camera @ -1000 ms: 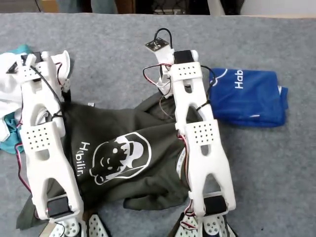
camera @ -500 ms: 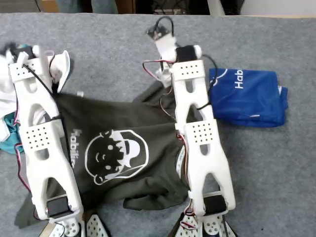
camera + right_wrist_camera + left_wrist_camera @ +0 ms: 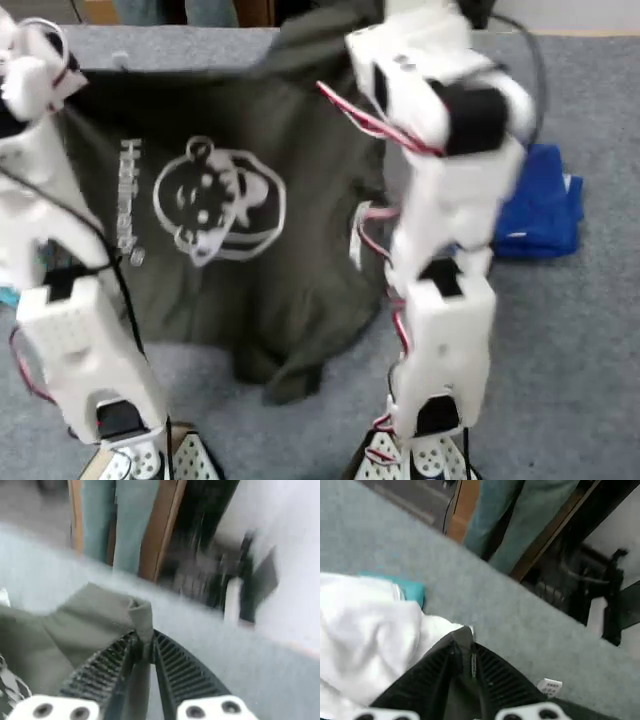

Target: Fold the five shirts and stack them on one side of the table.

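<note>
between left gripper (image 3: 465, 642) and right gripper (image 3: 144, 639) hangs the olive shirt (image 3: 285, 285).

The olive shirt (image 3: 220, 200) carries a white cartoon face and lettering. Beside the right arm (image 3: 450, 200) lies a blue shirt (image 3: 545, 210); beside the left gripper (image 3: 466, 647), a white shirt (image 3: 365, 630) and a teal shirt (image 3: 410, 587).

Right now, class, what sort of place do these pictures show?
Probably a robotics lab or workshop: a white left arm and right arm stand at a grey table, holding up a green shirt beside a folded blue shirt.
</note>
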Available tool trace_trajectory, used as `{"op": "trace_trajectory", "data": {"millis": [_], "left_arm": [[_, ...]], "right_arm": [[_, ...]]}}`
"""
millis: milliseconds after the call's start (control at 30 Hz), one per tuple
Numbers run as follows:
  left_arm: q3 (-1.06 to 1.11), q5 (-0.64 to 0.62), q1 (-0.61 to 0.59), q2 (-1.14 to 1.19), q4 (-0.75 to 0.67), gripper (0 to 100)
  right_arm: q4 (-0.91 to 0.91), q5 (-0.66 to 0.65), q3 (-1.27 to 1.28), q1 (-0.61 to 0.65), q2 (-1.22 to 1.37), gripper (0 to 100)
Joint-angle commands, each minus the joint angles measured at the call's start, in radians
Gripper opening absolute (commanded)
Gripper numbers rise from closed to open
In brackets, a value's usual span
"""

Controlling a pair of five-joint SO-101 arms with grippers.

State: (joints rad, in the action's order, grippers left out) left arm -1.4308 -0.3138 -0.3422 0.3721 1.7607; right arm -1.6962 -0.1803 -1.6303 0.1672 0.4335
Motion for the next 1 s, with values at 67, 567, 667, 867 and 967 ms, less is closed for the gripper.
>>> {"op": "trace_trajectory", "data": {"millis": [67,567,667,867,967], "left_arm": [[0.344,0.097,0.008,-0.516,0.003,3],[0.682,0.393,0.021,-1.298,-0.025,3],[0.684,0.397,-0.056,-1.359,-0.025,3],[0.722,0.391,-0.128,-1.401,-0.003,3],[0.906,0.388,-0.128,-1.399,-0.023,3]], "right_arm": [[0.051,0.041,-0.041,-0.014,-0.331,1.1],[0.281,0.035,0.093,-0.018,-0.769,1.2],[0.400,0.035,0.251,-0.018,-0.855,1.2],[0.557,0.035,0.621,-0.018,-0.984,1.2],[0.571,0.034,0.819,-0.014,-0.984,1.2]]}}
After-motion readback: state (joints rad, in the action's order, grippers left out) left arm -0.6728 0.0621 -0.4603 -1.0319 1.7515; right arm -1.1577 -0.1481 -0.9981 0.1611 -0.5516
